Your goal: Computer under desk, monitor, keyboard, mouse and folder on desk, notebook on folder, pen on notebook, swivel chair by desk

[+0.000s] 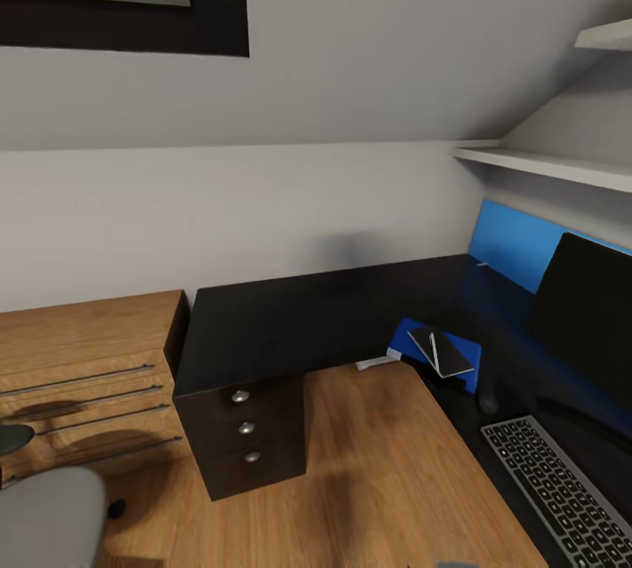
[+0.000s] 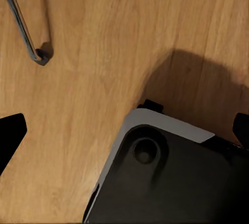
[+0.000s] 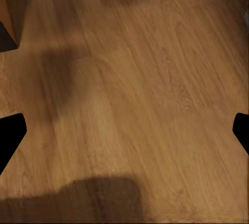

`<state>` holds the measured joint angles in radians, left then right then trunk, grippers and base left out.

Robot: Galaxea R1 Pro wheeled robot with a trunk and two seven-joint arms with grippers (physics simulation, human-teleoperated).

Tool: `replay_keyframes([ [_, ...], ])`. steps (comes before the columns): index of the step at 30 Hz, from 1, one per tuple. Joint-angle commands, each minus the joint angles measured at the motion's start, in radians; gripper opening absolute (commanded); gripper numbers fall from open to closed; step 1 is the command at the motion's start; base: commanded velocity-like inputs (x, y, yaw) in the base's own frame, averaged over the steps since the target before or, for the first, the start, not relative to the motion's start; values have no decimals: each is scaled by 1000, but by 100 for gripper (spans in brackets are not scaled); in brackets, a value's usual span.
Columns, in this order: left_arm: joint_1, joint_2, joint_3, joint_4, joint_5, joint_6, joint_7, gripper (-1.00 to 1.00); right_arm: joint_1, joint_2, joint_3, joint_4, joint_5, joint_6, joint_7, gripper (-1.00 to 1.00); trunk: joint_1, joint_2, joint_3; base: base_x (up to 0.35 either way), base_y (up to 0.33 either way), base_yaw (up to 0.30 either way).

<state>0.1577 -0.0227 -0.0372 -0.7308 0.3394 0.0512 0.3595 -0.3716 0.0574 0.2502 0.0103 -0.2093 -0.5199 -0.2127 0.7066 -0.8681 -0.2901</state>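
since both claws hang spread and empty over the floor, i see the swivel chair nearer my left arm.

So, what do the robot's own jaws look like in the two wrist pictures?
In both wrist views the jaws appear only as flat, matte black tapered tips at the picture's side edges, for the left gripper and the right gripper alike. No cables, markings or colour accents show on them.

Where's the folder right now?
In the head view the folder lies on the desk at the inner corner, right of centre, with a dark notebook on it, beyond the keyboard and beside the monitor.
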Motion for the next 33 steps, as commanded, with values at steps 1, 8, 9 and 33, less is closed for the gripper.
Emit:
replay_keyframes([
  [1, 0, 1, -4, 17, -1, -17, 7, 100, 9, 1, 9, 3, -8, -9, -3, 100, 0, -1, -2, 0, 0, 0],
  [8, 0, 1, -4, 208, -25, -204, -56, 100, 106, -6, 6, 11, -12, -33, -2, 100, 0, -1, -5, 0, 0, 0],
  [9, 0, 1, -4, 225, -26, -224, -78, 100, 118, -8, 6, 11, -12, -34, -1, 100, 0, -1, -5, 0, 0, 0],
  [33, 0, 3, -3, 263, -27, -258, -125, 100, 166, -64, 7, 11, -14, -71, 139, 100, 0, -1, -5, -131, -13, 0],
])
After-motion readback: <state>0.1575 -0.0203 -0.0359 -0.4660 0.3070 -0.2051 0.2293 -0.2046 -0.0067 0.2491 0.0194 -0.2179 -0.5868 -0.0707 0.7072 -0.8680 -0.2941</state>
